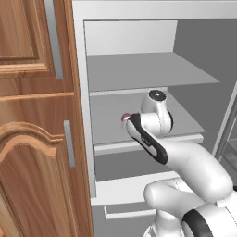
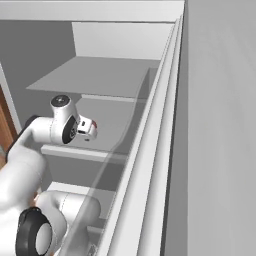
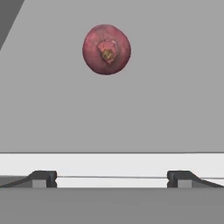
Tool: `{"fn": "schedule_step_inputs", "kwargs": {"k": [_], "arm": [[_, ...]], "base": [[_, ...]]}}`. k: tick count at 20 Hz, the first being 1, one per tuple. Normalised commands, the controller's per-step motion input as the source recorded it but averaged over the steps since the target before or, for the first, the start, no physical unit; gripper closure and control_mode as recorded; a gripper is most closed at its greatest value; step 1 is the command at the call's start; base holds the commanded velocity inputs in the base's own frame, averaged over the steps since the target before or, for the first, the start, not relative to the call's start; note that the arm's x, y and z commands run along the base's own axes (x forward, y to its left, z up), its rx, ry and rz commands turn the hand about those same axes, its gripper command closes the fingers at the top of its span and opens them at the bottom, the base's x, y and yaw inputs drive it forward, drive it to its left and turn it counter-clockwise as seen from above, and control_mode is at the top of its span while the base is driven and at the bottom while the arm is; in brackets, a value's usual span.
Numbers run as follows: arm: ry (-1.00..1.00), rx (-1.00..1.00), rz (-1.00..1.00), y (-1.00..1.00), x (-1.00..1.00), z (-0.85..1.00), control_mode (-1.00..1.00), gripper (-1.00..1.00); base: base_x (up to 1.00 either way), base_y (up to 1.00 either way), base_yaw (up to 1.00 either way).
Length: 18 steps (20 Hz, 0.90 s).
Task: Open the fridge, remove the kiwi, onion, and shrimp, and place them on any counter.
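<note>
The fridge stands open, showing white walls and grey shelves. On the middle shelf lies the onion, a reddish-purple ball seen from above. It also peeks out behind my wrist as the onion. My gripper is open and empty, its fingertips spread wide over the shelf's front edge, short of the onion. My hand reaches into the middle shelf space. The kiwi, the shrimp and the counter are out of view.
A brown wooden cabinet with grey bar handles flanks the fridge on the left. The open fridge door stands close on the right. An upper shelf hangs above my hand and a bottom drawer sits below.
</note>
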Motion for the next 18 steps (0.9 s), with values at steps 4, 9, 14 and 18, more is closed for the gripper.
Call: {"fn": "schedule_step_inputs", "kwargs": {"k": [4, 9, 14, 18], "arm": [[0.0, 0.0, 0.0, 0.0, 0.21, 0.0, -1.0, -1.0], [0.0, 0.0, 0.0, 0.0, 0.19, 0.0, -1.0, -1.0], [0.0, 0.0, 0.0, 0.03, 0.19, 0.0, -1.0, -1.0], [0.0, 0.0, 0.0, 0.05, 0.19, 0.0, -1.0, -1.0]], "base": [[0.0, 0.0, 0.0], [0.0, 0.0, 0.0], [0.0, 0.0, 0.0], [0.0, 0.0, 0.0]]}}
